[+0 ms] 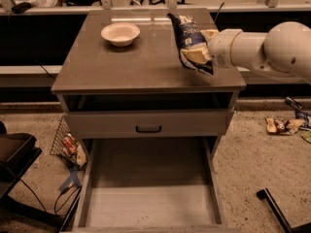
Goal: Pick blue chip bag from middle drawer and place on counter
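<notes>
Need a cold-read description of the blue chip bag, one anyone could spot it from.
Find the grey-brown counter. Over its right side, against the robot's gripper, is the blue chip bag. It is dark and crinkly with white lettering; its only neighbour there is a pale bowl.

One blue chip bag (190, 40) and one white bowl (120, 34) are at the single counter (141, 67). One tool (208, 48) is just right of the bag, above the counter's right side. One middle drawer (146, 205) is open below one closed drawer front (148, 123). Two wrapper clumps (282, 125) lie on the floor.
</notes>
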